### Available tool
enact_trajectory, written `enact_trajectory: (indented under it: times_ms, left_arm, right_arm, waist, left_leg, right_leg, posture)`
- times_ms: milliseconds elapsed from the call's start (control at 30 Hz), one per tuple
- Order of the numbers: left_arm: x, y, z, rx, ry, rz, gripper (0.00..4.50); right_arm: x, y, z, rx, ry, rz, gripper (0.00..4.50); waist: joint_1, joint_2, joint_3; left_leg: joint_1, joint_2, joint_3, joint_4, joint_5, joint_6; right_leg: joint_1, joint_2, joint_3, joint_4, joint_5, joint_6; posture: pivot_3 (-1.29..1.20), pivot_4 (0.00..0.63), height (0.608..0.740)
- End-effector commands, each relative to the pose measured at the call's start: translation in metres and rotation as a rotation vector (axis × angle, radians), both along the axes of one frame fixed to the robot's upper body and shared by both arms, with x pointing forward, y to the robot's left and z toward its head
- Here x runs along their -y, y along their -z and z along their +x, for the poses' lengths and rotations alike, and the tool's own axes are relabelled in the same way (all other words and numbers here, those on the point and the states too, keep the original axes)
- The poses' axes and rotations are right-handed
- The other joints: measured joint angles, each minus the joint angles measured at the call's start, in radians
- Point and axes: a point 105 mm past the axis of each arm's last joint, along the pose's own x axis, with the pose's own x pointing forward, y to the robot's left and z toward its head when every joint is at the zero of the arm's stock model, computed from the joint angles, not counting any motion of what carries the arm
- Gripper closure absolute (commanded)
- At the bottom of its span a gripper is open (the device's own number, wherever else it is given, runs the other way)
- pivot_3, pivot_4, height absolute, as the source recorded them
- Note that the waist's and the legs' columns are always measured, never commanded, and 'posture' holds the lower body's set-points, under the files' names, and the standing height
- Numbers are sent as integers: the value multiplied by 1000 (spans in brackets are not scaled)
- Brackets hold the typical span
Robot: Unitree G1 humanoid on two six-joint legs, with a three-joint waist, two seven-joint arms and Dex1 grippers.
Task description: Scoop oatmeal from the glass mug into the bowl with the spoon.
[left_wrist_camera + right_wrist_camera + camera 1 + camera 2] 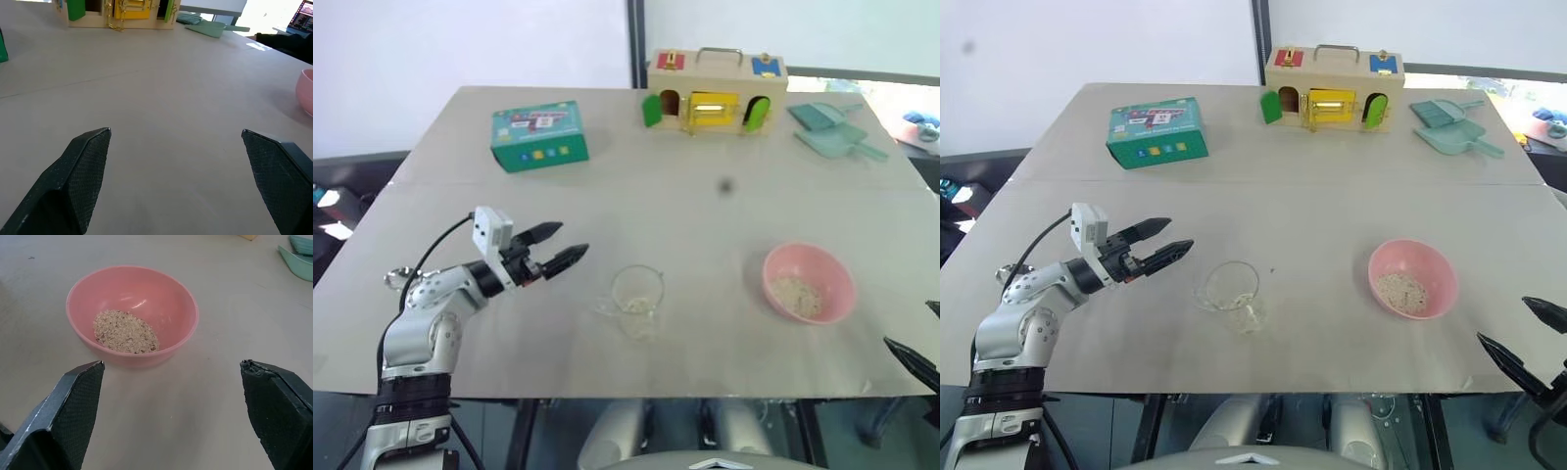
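Observation:
The glass mug (636, 292) stands near the table's front, left of centre, with a few pale flakes at its bottom. To its right sits the pink bowl (808, 282), and a heap of oatmeal (126, 332) lies in it. My left gripper (573, 239) hovers open just left of the mug, its tips pointing past it toward the back right of the table, with nothing between the fingers. My right gripper (1526, 338) is open at the table's front right corner, aimed at the bowl from a short way off and holding nothing. The spoon is out of view.
A green box (538, 135) lies at the back left. A wooden toy box (710, 93) with coloured doors stands at the back centre, and a green dustpan (832, 132) lies at the back right. The table edge runs close in front of the mug and bowl.

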Motion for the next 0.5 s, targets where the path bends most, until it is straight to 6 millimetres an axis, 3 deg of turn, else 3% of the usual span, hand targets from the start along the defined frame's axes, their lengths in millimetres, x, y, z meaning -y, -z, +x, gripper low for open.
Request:
enact_trajectory:
  times_ms: [33, 67, 133, 300, 400, 500]
  left_arm:
    - [-1, -18, 8, 90, -65, -17, 0]
    - [-3, -21, 17, 108, -116, -29, 0]
    - [-15, -27, 31, 124, -216, -49, 0]
    - [-47, -32, 38, 107, -229, -31, 0]
    - [-65, -32, 35, 82, -194, 4, 0]
    - [-83, -29, 29, 54, -170, 64, 0]
  right_arm:
    - [-4, -10, 2, 80, -15, 12, 25]
    - [-7, -15, 5, 123, -19, 32, 25]
    - [-40, -31, 6, 204, -175, 96, 25]
    - [-106, -78, 9, 333, -462, 272, 25]
    - [-128, -93, 11, 364, -564, 315, 25]
    - [-134, -98, 12, 376, -591, 337, 25]
  waist:
    - [1, 0, 0]
    - [2, 0, 0]
    - [6, 0, 1]
    - [-17, 1, 1]
    - [-22, -1, 2]
    - [-20, -1, 2]
  left_leg:
    - [0, 0, 0, 0, 0, 0]
    - [0, 0, 0, 0, 0, 0]
    - [0, 0, -1, 0, 0, 0]
    - [1, 1, 0, 1, 0, -1]
    - [1, 0, 0, 1, 0, -1]
    - [0, 0, -1, 1, -1, -1]
  right_leg:
    - [0, 0, 0, 0, 0, 0]
    - [0, 0, 0, 0, 0, 0]
    - [1, 0, -1, 0, 0, 0]
    - [1, 2, 0, 1, 2, 4]
    - [1, 2, 0, 1, 3, 4]
    - [0, 2, -1, 0, 3, 4]
  posture:
    - [0, 150, 740]
    - [0, 150, 740]
    - [0, 150, 740]
    - [0, 150, 740]
    - [0, 150, 740]
    - [0, 150, 740]
